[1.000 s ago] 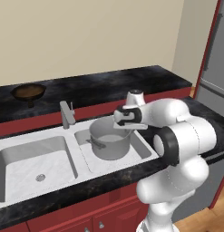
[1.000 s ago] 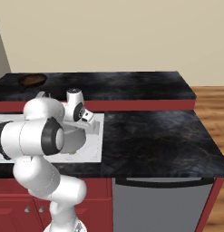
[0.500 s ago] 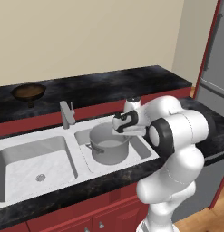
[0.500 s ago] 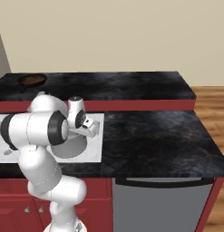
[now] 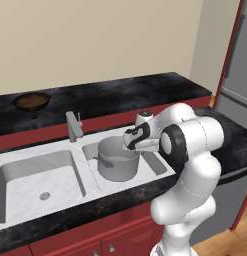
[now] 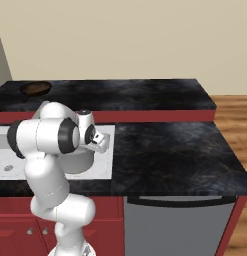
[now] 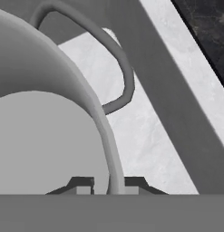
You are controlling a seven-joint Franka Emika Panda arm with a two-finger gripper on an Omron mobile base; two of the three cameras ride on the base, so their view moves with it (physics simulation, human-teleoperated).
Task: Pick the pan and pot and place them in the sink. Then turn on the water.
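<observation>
Inside the sink (image 5: 160, 167), pot (image 5: 116, 159) sits lower than before; fingers pinch rim.

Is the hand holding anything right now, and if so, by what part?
Yes: the hand is shut on the pot, gripping its rim wall with one finger inside and one outside, close to a loop handle. The pot is in the sink's right basin.

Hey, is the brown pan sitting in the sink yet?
No, the pan sits on the black counter behind the sink, while the pot is in the right basin.
</observation>
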